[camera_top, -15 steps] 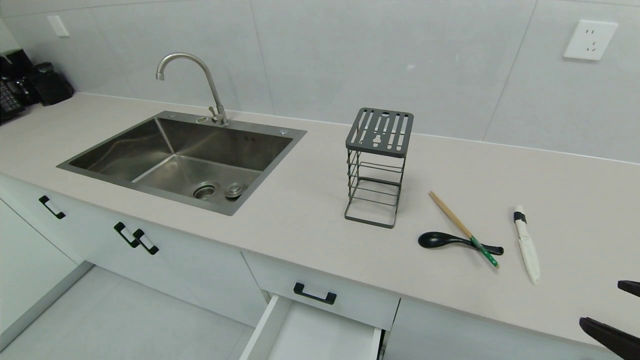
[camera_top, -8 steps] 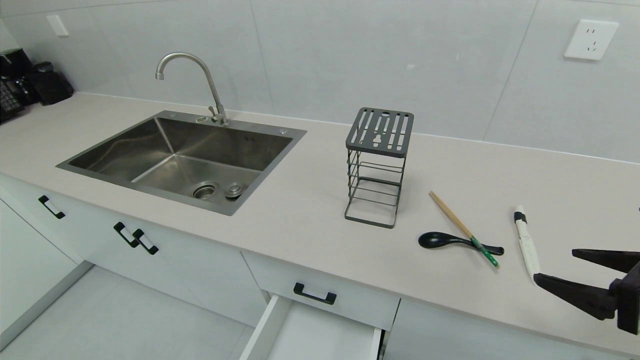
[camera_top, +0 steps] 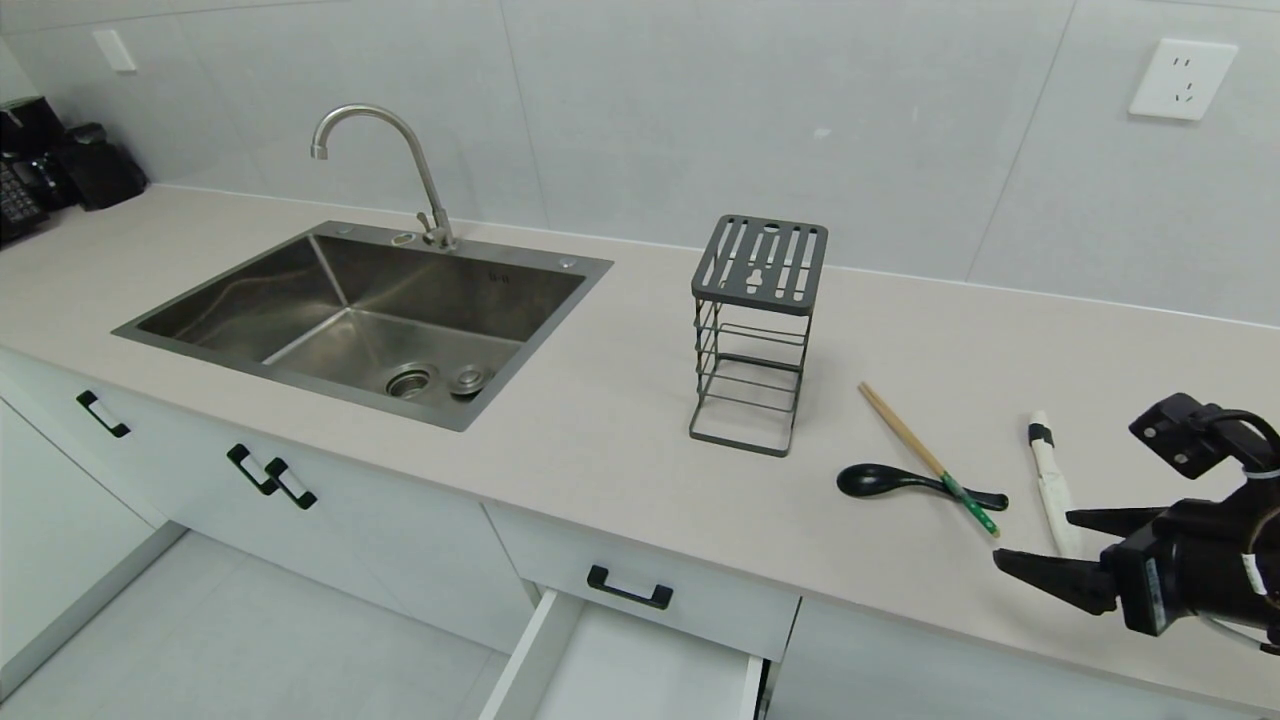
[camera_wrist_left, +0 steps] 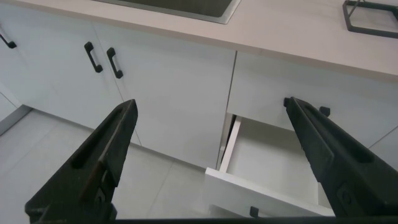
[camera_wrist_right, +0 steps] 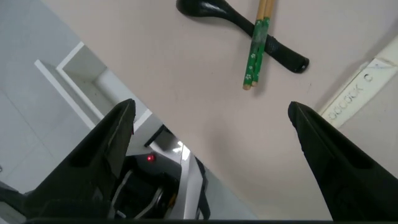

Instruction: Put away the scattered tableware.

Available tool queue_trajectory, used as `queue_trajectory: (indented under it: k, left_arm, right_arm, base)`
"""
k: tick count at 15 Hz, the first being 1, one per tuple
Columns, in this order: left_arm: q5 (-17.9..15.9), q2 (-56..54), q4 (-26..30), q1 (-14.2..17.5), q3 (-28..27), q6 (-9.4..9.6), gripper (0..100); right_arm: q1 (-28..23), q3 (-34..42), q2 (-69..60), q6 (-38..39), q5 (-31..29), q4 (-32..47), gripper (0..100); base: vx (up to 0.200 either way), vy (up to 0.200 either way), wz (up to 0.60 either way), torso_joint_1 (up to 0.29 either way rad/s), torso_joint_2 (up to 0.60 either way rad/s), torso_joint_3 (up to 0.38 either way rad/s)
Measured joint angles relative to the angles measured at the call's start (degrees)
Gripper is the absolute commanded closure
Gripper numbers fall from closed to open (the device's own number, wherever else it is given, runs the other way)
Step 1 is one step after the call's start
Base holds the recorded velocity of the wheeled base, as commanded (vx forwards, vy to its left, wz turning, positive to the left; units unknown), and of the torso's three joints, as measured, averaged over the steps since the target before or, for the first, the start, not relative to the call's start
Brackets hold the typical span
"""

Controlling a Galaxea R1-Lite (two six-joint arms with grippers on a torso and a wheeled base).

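A black spoon point(camera_top: 915, 483) lies on the counter right of the wire rack point(camera_top: 757, 330), with a pair of green-tipped chopsticks point(camera_top: 925, 456) crossing its handle. A white sheathed knife point(camera_top: 1052, 487) lies farther right. My right gripper point(camera_top: 1037, 540) is open well above the counter, its fingers to the left of the knife's near end. From the right wrist, the spoon point(camera_wrist_right: 239, 22), chopsticks point(camera_wrist_right: 260, 37) and knife point(camera_wrist_right: 360, 93) lie ahead of that gripper point(camera_wrist_right: 211, 155). My left gripper point(camera_wrist_left: 211, 155) is open and empty, higher than the counter, in front of the cabinets.
A steel sink point(camera_top: 545, 330) with a faucet point(camera_top: 428, 190) takes up the counter's left part. Below the counter a white drawer point(camera_top: 520, 660) stands pulled out, also seen from the left wrist point(camera_wrist_left: 273, 155). Black appliances point(camera_top: 60, 170) stand at the far left.
My right gripper has come in from the lower right corner, moving left and down over the counter, near the knife. The tableware has not moved.
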Motion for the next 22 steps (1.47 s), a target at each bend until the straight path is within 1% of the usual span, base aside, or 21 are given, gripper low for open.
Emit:
queue_trajectory:
  k: [3,8,11,17,22]
  left_arm:
    - [0.0,0.0,0.0,0.0,0.0,0.02,0]
    - [0.0,0.0,0.0,0.0,0.0,0.02,0]
    - [0.0,0.0,0.0,0.0,0.0,0.02,0]
    - [0.0,0.0,0.0,0.0,0.0,0.02,0]
    - [0.0,0.0,0.0,0.0,0.0,0.00,0]
  right_arm:
    - [0.5,-0.1,4.3,-0.1,-1.9,-4.6,0]
    - [0.6,-0.3,10.5,-0.3,-2.1,-7.9,0]
    - [1.0,-0.4,13.9,-1.1,-2.2,-12.9,0]
    - [2.2,-0.9,18.8,-1.1,-2.3,-16.3,0]
    - [2.8,-3.5,22.0,-1.1,-2.3,-16.6,0]
  base:
    - [0.000,0.000,0.00,0.000,0.00,0.000]
    - [0.000,0.000,0.00,0.000,0.00,0.000]
    - [0.000,0.000,0.00,0.000,0.00,0.000]
    - [0.000,0.000,0.00,0.000,0.00,0.000]
    - [0.000,0.000,0.00,0.000,0.00,0.000]
